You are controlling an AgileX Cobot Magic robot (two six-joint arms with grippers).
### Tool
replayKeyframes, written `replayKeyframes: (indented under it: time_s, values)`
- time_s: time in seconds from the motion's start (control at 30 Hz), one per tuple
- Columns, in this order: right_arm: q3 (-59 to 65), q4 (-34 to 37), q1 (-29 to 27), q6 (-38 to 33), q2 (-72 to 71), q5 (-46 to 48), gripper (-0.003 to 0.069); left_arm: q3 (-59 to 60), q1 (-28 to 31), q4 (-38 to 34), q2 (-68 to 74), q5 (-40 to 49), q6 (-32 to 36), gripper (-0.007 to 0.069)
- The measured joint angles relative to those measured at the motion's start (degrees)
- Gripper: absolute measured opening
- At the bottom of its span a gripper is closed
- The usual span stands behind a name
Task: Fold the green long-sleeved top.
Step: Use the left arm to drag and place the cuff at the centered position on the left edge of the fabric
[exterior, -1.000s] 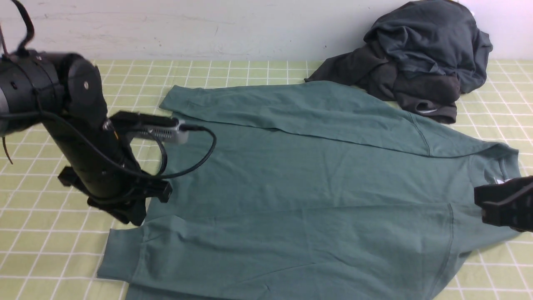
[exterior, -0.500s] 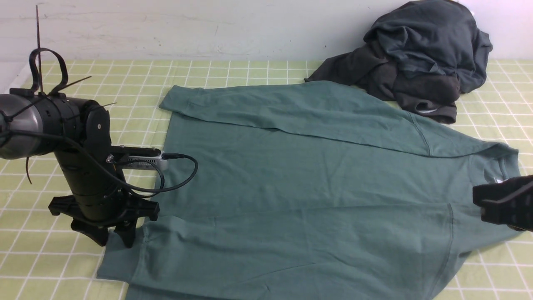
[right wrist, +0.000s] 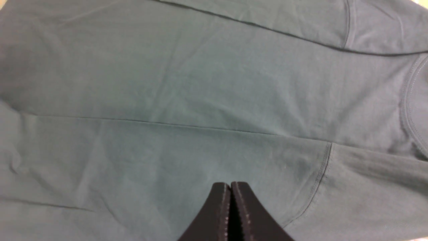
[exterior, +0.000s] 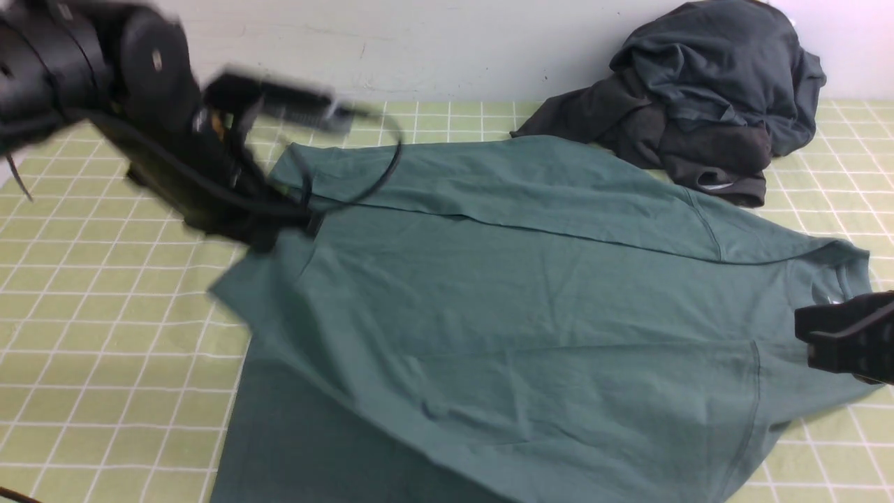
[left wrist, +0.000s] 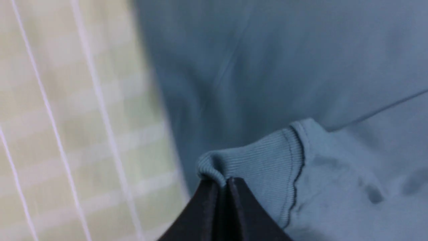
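Where the green long-sleeved top (exterior: 531, 314) lies: spread across the checked tabletop (exterior: 105, 314); collar toward the robot's right, hem toward its left; far sleeve folded flat along the body; near sleeve held up off the cloth, slanting to the left tool (left wrist: 228, 182)
Left tool: jaws pinched tight on the ribbed cuff (left wrist: 257, 157) of the near sleeve; raised above the top's hem end; blurred in the front view
Right tool (right wrist: 230, 185): jaws pressed together, nothing between them; sits over the near shoulder seam by the collar; held clear above the fabric, not touching it
Dark garments (exterior: 705, 91): crumpled heap at far right by the wall; just beside the top's far shoulder
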Motion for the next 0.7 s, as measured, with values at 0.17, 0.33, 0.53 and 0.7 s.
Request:
replayKeyframes:
  time_s: [0.17,0.33,0.53,0.7]
  values:
    - [0.00,-0.41,0.00,0.00,0.00,-0.01,-0.0014,-4.57,-0.02,2.53,-0.92,-5.09,1.21,0.0009]
    - [0.00,-0.41,0.00,0.00,0.00,-0.01,-0.0014,-4.57,3.84,2.68,6.56,-6.52,1.21,0.0009]
    - [0.00,-0.48,0.00,0.00,0.00,-0.01,-0.0014,-6.85,6.69,2.76,19.24,-3.75,1.13,0.0009]
    - [-0.14,-2.36,0.00,-0.07,1.58,0.51,-0.0009,-10.64,6.89,2.75,21.25,4.99,0.78,0.0009]
